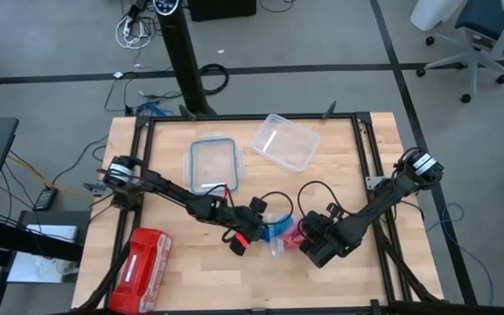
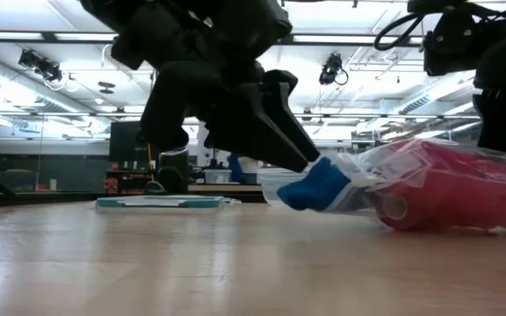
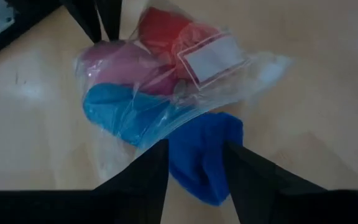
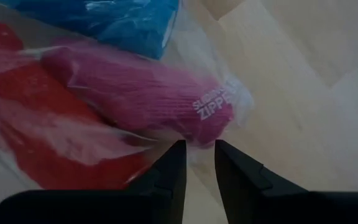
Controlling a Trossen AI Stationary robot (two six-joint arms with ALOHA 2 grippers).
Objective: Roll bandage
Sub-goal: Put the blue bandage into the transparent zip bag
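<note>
A clear zip bag (image 1: 280, 236) lies mid-table between my two grippers. It holds a pink roll (image 4: 142, 93), a red roll (image 4: 36, 143) and part of the blue bandage (image 3: 123, 112). The bandage's darker end (image 3: 204, 155) sticks out of the bag's mouth. My left gripper (image 1: 259, 229) is part open around that end. My right gripper (image 1: 309, 243) is part open at the bag's opposite side. The bag's underside rests on the wood (image 2: 429, 224). My left gripper stands part open about the bandage's end that pokes out of the bag (image 3: 197, 163), one finger (image 3: 148, 174) on each side. The fingers slant down from the table's left. In the low view that end (image 2: 319, 186) sits at the fingertips, close over the table. My right gripper has its two narrow-set fingers apart at the bag's clear plastic (image 4: 197, 149), just below the printed zipper strip (image 4: 213, 99). The fingers come steeply from above on the table's right. The bag's body lies on the table beyond them.
A red zip pouch (image 1: 143, 258) lies at the near left. A clear container with a blue-rimmed lid (image 1: 214, 162) and a second clear tub (image 1: 285, 140) stand at the far middle. Bare wood stretches near the front edge.
</note>
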